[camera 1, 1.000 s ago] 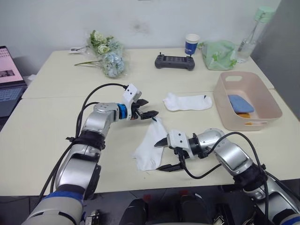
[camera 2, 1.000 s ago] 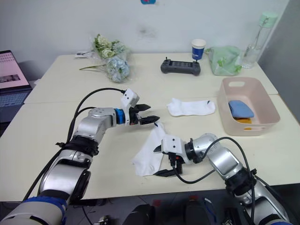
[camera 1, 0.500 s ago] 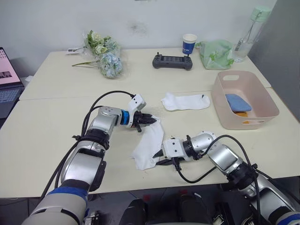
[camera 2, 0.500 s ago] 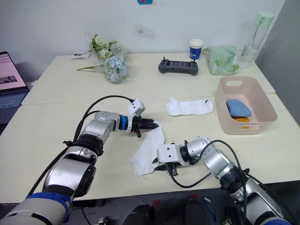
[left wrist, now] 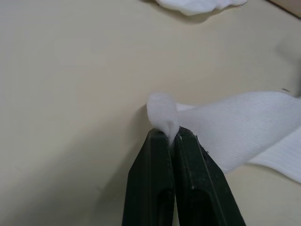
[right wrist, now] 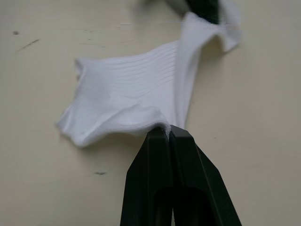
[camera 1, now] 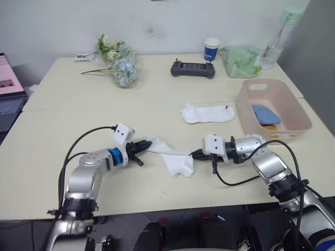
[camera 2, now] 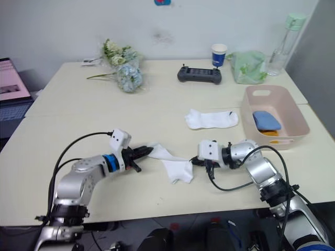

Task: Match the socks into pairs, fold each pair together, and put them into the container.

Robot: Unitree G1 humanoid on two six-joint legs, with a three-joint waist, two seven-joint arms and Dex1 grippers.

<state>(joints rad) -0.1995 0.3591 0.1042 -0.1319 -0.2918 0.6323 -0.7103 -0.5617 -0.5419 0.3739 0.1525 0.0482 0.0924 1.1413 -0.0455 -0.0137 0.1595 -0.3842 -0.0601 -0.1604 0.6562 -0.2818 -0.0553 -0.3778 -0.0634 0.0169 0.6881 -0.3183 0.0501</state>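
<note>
A white sock (camera 1: 170,156) lies stretched crosswise near the table's front edge, held at both ends. My left gripper (camera 1: 145,147) is shut on its left tip, seen pinched in the left wrist view (left wrist: 169,134). At the sock's right end my right gripper (camera 1: 194,155) is shut on the fabric (right wrist: 168,131). A second white sock (camera 1: 207,112) lies flat farther back. The pink container (camera 1: 293,107) stands at the right, with a light blue sock (camera 1: 264,114) over a mustard-orange one (camera 1: 270,127) inside.
At the back of the table are a flower bunch (camera 1: 118,63), a black controller (camera 1: 194,69), a paper cup (camera 1: 212,48), a green plastic bag (camera 1: 242,60) and a bottle (camera 1: 275,39). A laptop (camera 1: 8,78) stands at the far left.
Both grippers went from open to shut on the white sock's ends. The left arm drew back toward the near left and the right gripper moved right, so the sock now stretches sideways between them.
</note>
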